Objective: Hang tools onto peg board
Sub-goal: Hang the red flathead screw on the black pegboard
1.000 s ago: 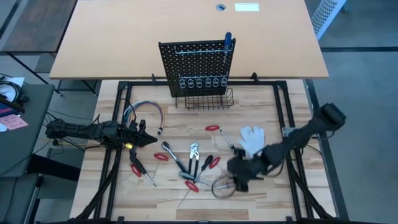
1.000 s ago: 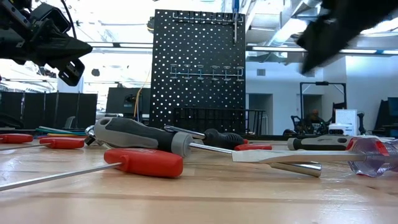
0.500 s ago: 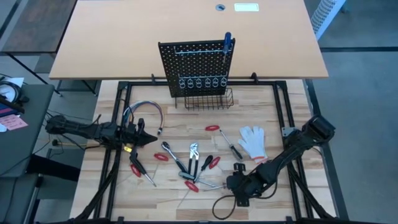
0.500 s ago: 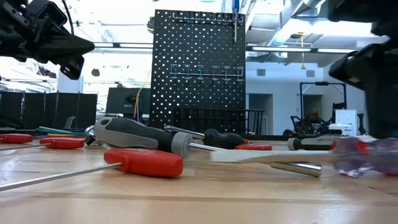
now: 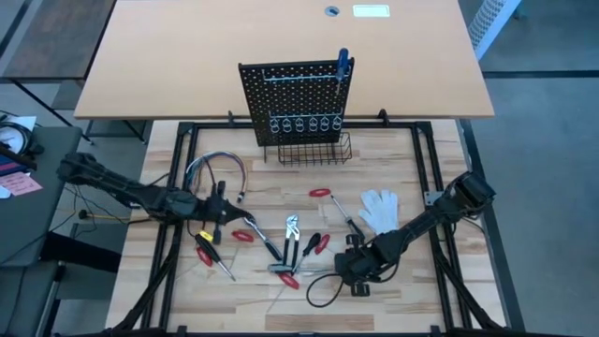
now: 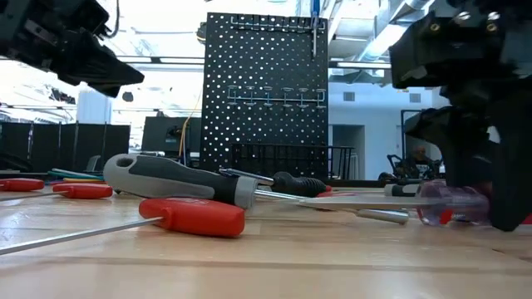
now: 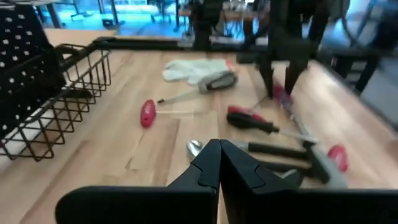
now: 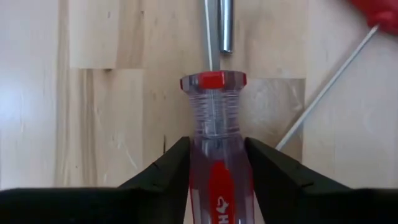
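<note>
The light wooden table carries the black upright perforated peg board at its far edge, one blue-handled screwdriver already hanging there. In front of the peg board, the remaining tools lie scattered. The right gripper, well in front of the peg board, pinches a clear red-cored screwdriver handle between its jaws. The left gripper hovers before the peg board's left side, jaws pressed together.
</note>
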### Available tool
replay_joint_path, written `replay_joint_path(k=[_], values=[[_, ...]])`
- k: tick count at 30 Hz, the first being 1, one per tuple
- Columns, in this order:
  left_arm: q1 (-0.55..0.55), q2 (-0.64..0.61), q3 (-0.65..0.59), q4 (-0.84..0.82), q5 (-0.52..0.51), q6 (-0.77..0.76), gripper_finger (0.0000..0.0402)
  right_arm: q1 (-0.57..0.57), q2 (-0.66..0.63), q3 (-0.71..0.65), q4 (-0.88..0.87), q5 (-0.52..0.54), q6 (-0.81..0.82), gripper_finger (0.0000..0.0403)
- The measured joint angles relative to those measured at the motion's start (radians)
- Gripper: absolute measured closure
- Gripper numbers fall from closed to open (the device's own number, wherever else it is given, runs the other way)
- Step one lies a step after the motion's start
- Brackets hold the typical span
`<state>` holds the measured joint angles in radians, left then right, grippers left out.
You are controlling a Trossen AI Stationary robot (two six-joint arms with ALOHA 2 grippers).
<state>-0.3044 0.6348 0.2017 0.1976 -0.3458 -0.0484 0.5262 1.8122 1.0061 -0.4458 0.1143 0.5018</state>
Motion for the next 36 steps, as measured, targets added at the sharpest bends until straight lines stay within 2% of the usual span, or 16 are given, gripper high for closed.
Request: replay_joint_path(k=[3,14,17,20,26,33,36], values=[[-0.028,0.136,0.086,0.000,-0.021,0.067,0.0401,-0.010,-0.001,0.014,-0.027,0.003,0.019,0.0284],[-0.101,0.746,0.548,-0.224,-0.081,0.226,0.0401,-0.038,0.001,0.288,-0.461,0.019,0.179,0.0285],[-0.101,0.875,0.661,-0.249,-0.081,0.243,0.0401,-0.052,-0.009,0.337,-0.504,0.018,0.180,0.0285],[-0.100,0.980,0.738,-0.255,-0.071,0.336,0.0401,-0.071,-0.035,0.352,-0.507,0.018,0.180,0.0285],[-0.100,1.099,0.803,-0.175,-0.076,0.428,0.0394,-0.090,-0.089,0.355,-0.474,0.051,0.182,0.0285],[-0.101,1.116,0.817,-0.128,-0.158,0.430,0.0322,-0.097,-0.093,0.356,-0.449,0.062,0.196,0.0285],[-0.116,1.092,0.817,-0.181,-0.176,0.433,0.0299,-0.098,-0.090,0.356,-0.482,0.062,0.223,0.0285]])
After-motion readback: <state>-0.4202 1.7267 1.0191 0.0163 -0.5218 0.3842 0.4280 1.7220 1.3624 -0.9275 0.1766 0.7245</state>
